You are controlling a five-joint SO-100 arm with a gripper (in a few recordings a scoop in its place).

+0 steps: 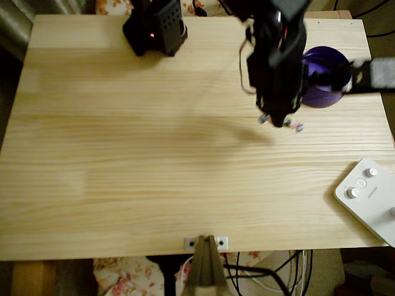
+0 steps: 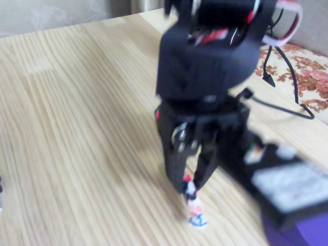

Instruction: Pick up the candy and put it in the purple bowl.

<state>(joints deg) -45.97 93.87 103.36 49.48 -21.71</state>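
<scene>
Overhead view, arm: black arm reaches from the far edge of the wooden table (image 1: 123, 172), its gripper (image 1: 279, 121) pointing down just beside the purple bowl (image 1: 330, 77).
Overhead view, candy: the candy (image 1: 299, 127) shows as small pale bits at the gripper tips, partly hidden by the arm; whether it rests on the wood cannot be told from here.
Overhead view, bowl: upright near the right edge, part of it covered by the arm; nothing seen inside the exposed part.
Overhead view, other items: white device with round knobs (image 1: 369, 197) at the near right corner, well apart from the work.
Fixed view, gripper: the gripper (image 2: 189, 188) hangs near vertical, jaws drawn close and pinching the candy around its middle.
Fixed view, candy: held between the tips, lower end at or barely off the wood; picture blurred, contact uncertain.
Fixed view, bowl: purple rim (image 2: 302, 233) at the lower right, close by.
Step in hand: judged to be the pick-up, grip made.
Next move: calls for a clear lift above the rim, then a short carry over the bowl; the grip on one wrapper end looks thin and may slip.
</scene>
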